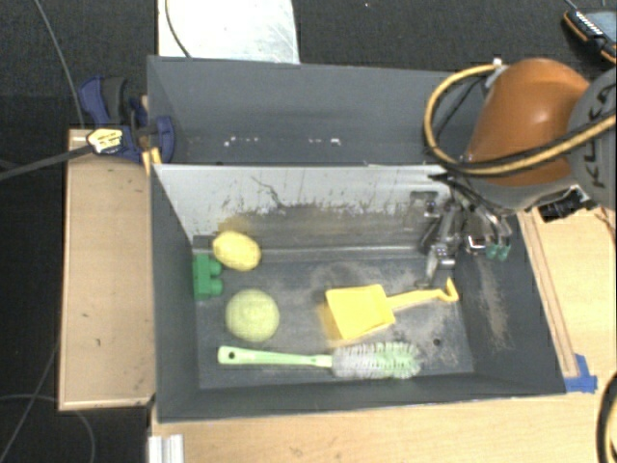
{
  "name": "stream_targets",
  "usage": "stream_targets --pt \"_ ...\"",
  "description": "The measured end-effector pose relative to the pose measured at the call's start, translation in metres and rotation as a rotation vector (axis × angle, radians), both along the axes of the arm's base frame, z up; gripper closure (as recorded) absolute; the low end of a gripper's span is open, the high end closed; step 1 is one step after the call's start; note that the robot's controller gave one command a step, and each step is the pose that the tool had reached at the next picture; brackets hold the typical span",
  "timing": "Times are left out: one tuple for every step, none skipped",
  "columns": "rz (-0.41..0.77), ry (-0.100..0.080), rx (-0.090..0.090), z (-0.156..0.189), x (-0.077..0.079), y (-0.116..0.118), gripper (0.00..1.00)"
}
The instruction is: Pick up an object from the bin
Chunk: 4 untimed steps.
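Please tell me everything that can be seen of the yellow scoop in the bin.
The yellow scoop looks like plastic: a squarish pan with a thin handle pointing right and slightly up. It lies flat on the floor of the bin, right of centre. Its lower edge touches or nearly touches the green brush. The gripper hangs by the handle's end; contact cannot be judged.

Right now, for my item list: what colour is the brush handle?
Light green. The camera view shows it best: the brush handle lies at the front of the bin.
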State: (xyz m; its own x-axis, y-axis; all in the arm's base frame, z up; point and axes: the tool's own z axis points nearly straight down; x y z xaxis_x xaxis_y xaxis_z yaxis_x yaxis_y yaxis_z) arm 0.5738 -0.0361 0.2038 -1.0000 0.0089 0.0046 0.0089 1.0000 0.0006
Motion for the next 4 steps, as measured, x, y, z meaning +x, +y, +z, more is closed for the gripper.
stream_targets --pt "0.001 -0.008 -0.001 0.005 0.001 0.000 0.00" --pt "0.177 -0.010 -0.001 -0.103 -0.002 -0.028 0.00" --pt "0.334 -0.014 -0.001 -0.059 -0.015 -0.026 0.00" --pt "0.207 -0.008 0.000 -0.125 -0.006 -0.030 0.00"
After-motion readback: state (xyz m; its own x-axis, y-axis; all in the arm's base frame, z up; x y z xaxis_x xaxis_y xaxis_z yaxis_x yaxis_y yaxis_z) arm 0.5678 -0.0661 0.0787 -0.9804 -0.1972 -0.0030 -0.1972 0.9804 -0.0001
